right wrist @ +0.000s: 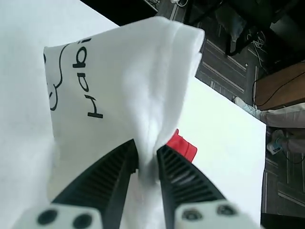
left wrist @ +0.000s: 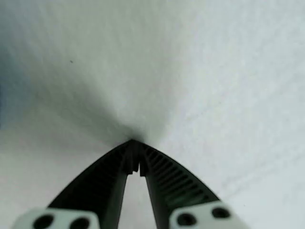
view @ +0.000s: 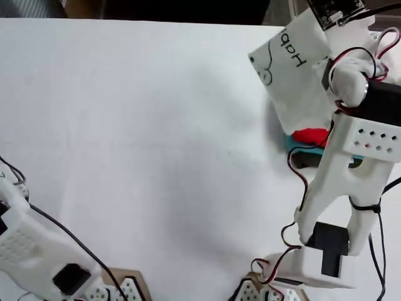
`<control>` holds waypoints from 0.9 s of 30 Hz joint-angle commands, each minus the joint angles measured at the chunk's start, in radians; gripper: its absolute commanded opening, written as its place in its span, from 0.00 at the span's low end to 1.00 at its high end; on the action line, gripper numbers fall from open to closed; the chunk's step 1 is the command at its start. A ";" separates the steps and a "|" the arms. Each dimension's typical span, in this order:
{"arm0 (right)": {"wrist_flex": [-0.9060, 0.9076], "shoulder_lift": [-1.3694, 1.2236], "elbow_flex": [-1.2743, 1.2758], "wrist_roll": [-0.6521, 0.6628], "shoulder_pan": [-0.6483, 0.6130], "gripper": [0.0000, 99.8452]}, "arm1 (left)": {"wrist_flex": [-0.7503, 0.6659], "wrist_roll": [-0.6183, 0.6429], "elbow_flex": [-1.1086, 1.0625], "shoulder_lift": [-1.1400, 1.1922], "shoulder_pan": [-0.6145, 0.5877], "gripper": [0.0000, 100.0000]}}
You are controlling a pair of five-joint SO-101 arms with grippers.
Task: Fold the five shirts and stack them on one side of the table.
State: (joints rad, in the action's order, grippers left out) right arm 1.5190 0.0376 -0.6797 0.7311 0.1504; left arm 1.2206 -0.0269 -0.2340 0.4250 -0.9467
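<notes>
1. Gripping the white shirt (right wrist: pixel 128 81): right gripper (right wrist: pixel 147 164), jaws clamped on a bunched fold of the cloth.
2. White shirt (view: pixel 294 69): held up off the table (view: pixel 138 125) at its far right corner, with the black print facing up in the high view.
3. Red shirt (view: pixel 311 135): lying on top of the teal shirt, partly under the near edge of the white shirt. The right wrist view shows it under the hanging cloth (right wrist: pixel 181 145).
4. Teal shirt (view: pixel 292 145): a thin edge showing under the red shirt, partly hidden by the right arm (view: pixel 351 169).
5. Left gripper (left wrist: pixel 135 149): jaws closed together with nothing between them, tips down at the white table surface.
6. Left arm (view: pixel 31 251): at the near left corner, well apart from the shirts.
</notes>
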 commanded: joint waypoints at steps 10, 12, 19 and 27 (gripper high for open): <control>-0.012 -0.186 -0.041 0.005 0.156 0.02 | -0.037 0.005 -0.022 0.012 0.038 0.03; -0.028 -0.234 -0.046 0.005 0.176 0.02 | -0.037 0.005 -0.022 0.012 0.038 0.03; -0.156 -0.377 -0.046 0.038 0.249 0.02 | -0.037 0.006 -0.022 0.012 0.038 0.03; -0.265 -0.496 -0.046 0.135 0.335 0.02 | -0.037 0.008 -0.022 0.012 0.038 0.03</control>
State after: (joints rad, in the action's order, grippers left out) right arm 1.2935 -0.4519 -0.6813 0.8416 0.4496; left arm 1.2206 -0.0269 -0.2340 0.4250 -0.9467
